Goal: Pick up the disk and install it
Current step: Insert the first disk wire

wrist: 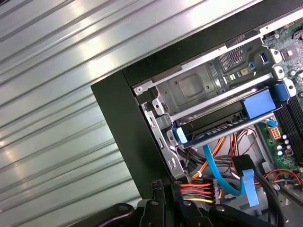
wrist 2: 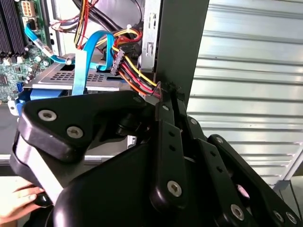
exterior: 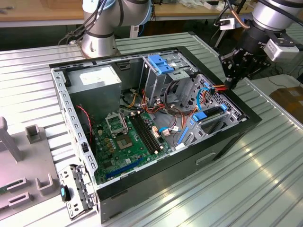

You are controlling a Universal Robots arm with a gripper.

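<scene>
The disk (wrist: 218, 122) lies flat in a bay of the drive cage (wrist: 194, 87), just inward of the tool (wrist 2: 165, 94). Its blue-railed long edge runs from the case wall (wrist: 123, 118) by the tool toward the motherboard (wrist: 291, 137). The tool's fingers are closed on the end of some wires at that wall's rim, red-yellow wires (wrist: 196, 191) and a blue cable (wrist: 215, 168) crowding between tool and disk, with open ribbed worktop (wrist: 57, 94) on the tool's outer side.

Robot lab or workshop, ribbed metal table (exterior: 265, 184), open computer case (exterior: 156, 187) with its parts showing, grey robot arm (exterior: 98, 33) standing behind, long wooden bench (exterior: 42, 9) at the back.
</scene>
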